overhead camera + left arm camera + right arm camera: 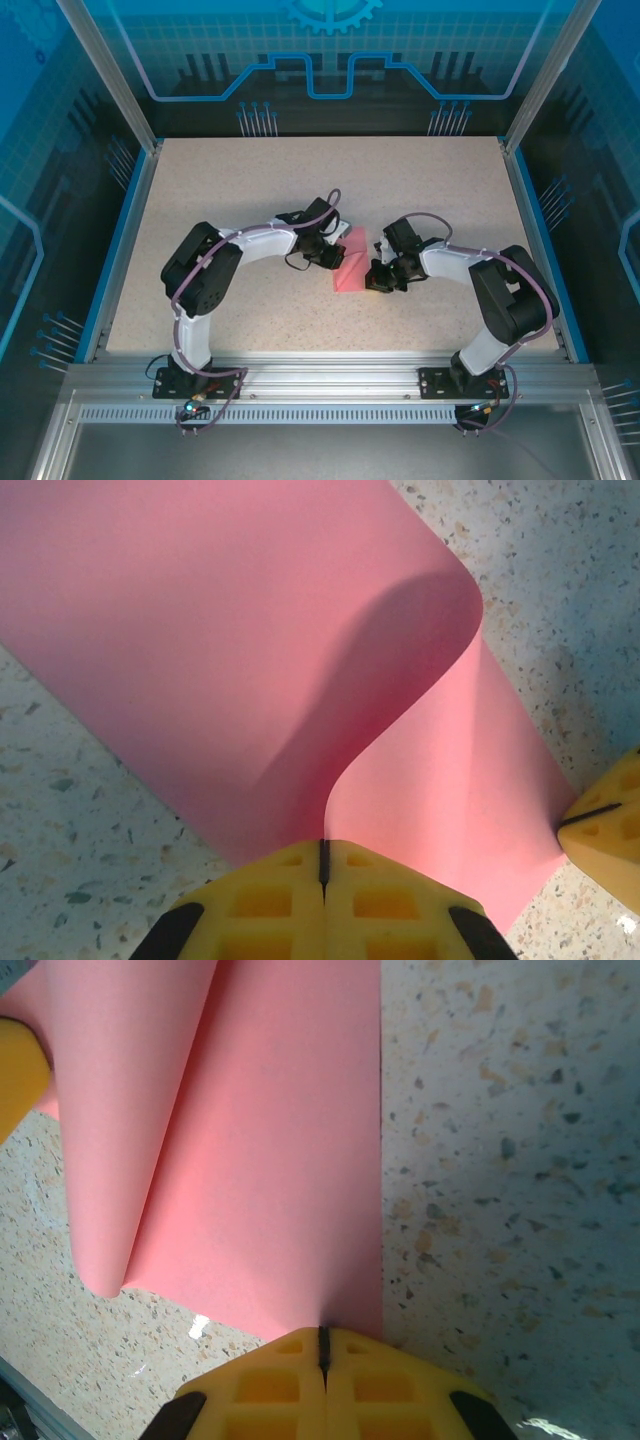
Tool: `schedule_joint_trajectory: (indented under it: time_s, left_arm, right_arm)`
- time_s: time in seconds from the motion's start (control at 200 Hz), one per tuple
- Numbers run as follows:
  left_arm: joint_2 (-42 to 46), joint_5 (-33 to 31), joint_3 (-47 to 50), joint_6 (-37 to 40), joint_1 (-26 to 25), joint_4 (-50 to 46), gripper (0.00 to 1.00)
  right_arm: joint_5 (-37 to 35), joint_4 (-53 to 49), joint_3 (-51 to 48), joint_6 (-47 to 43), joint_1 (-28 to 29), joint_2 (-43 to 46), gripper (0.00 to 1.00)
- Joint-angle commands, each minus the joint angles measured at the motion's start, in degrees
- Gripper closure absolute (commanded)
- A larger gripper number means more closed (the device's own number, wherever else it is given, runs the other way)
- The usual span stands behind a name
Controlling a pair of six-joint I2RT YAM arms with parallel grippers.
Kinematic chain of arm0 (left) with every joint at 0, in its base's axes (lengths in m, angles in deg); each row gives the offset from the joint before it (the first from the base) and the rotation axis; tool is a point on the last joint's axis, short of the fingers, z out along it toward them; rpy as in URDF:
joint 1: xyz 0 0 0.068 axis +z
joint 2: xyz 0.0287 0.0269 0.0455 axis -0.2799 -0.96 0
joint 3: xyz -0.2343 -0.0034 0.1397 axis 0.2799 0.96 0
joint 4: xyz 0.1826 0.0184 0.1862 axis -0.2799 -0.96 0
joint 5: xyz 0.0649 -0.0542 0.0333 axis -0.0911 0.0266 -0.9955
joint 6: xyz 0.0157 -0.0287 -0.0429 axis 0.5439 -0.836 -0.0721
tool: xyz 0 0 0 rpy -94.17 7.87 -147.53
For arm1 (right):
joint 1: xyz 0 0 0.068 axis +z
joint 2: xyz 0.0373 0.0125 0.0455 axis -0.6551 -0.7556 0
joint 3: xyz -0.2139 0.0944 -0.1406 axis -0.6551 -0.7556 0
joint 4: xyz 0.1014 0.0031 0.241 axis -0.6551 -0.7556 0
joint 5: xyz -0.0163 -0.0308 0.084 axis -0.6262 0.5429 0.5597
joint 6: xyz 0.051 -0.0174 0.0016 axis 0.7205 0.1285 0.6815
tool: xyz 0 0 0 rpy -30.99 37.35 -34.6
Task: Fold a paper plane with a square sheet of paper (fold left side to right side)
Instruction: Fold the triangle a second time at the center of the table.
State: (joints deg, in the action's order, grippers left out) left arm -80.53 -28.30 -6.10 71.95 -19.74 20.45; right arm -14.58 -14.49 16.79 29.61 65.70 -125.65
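The square sheet of paper [349, 272] is lying mid-table [250, 190], bowing in a loose curl. The left gripper [323, 865] and right gripper [322, 1348], fingers pressed together, are each pinching 1 edge. Judged best: aligning both edges squarely before creasing.

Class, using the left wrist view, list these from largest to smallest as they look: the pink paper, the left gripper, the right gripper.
1. square sheet of paper, covering most of the picture.
2. left gripper, enlarged by nearness to the camera.
3. right gripper, a yellow corner cut off at the right edge.
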Motion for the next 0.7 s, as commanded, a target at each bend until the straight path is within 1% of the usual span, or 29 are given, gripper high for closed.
schedule_joint_trajectory:
  time_s: [0.0, 0.41, 0.695]
  left_arm:
    - [-0.78, -0.1, -1.53, 1.83, 0.62, -0.48, 1.0]
    - [-0.13, -2.22, -0.57, 1.59, 0.63, 0.57, 1.0]
    - [-0.76, -1.8, -0.59, 1.72, 0.63, 0.66, 0.99]
  right_arm:
    - [-2.21, -3.8, 0.32, -0.58, 0.8, -1.87, 1.0]
    - [-2.33, -4.32, 0.7, -0.66, 1.0, -2.51, 1.0]
    - [-2.43, -4.59, 0.9, -0.66, 1.06, -2.68, 1.0]
